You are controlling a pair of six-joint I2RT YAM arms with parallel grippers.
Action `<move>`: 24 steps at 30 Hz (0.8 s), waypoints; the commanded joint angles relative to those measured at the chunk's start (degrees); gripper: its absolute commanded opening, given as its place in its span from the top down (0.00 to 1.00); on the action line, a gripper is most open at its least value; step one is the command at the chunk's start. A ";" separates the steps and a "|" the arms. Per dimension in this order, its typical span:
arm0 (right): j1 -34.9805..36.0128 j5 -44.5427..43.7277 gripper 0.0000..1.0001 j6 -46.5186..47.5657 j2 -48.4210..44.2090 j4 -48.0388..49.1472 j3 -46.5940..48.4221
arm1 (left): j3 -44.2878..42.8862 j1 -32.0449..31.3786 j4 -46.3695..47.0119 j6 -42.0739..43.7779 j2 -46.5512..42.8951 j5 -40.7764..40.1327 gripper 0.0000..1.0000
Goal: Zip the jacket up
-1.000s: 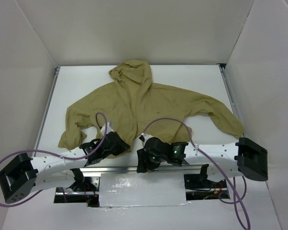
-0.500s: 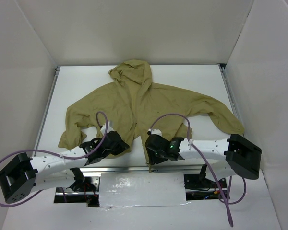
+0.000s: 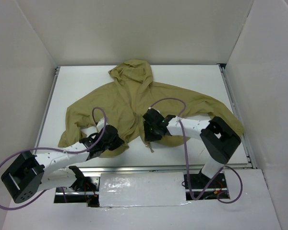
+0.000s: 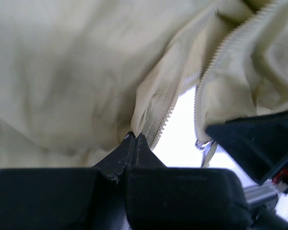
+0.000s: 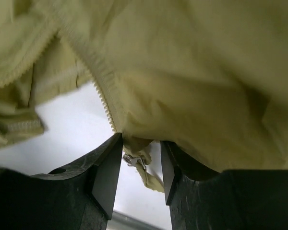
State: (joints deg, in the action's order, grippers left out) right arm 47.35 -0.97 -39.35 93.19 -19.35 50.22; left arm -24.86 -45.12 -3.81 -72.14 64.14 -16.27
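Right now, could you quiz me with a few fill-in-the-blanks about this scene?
The olive-tan hooded fabric jacket lies spread on a ____ table. The left gripper is pinched ____ on the jacket's edge beside the zip. The jacket's front zipper is ____ at its bottom end.
Missing words: white; shut; open.

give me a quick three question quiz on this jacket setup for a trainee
1. True or false: the left pincer is shut on the jacket's front edge.
2. What shows between the right pincer's open jaws? A) a button B) the zipper pull C) a pen
3. Fill in: near the hem, the two rows of zipper teeth are ___ (joined/apart).
Key: 1 true; 2 B; 3 apart
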 commanded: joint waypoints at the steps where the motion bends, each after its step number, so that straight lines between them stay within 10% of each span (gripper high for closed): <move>1: -1.74 -2.80 0.55 5.42 5.07 -5.77 5.48 | -3.17 3.63 3.37 4.02 0.81 1.85 1.00; 24: 15.65 -6.32 0.51 -3.53 -11.72 -3.24 -6.27 | -1.15 4.17 9.61 8.68 -0.24 8.71 1.00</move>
State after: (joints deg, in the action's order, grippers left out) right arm 60.93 -6.79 -39.92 83.02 -23.55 44.18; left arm -26.76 -41.25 3.46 -64.60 65.06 -8.43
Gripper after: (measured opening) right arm 0.490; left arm 0.037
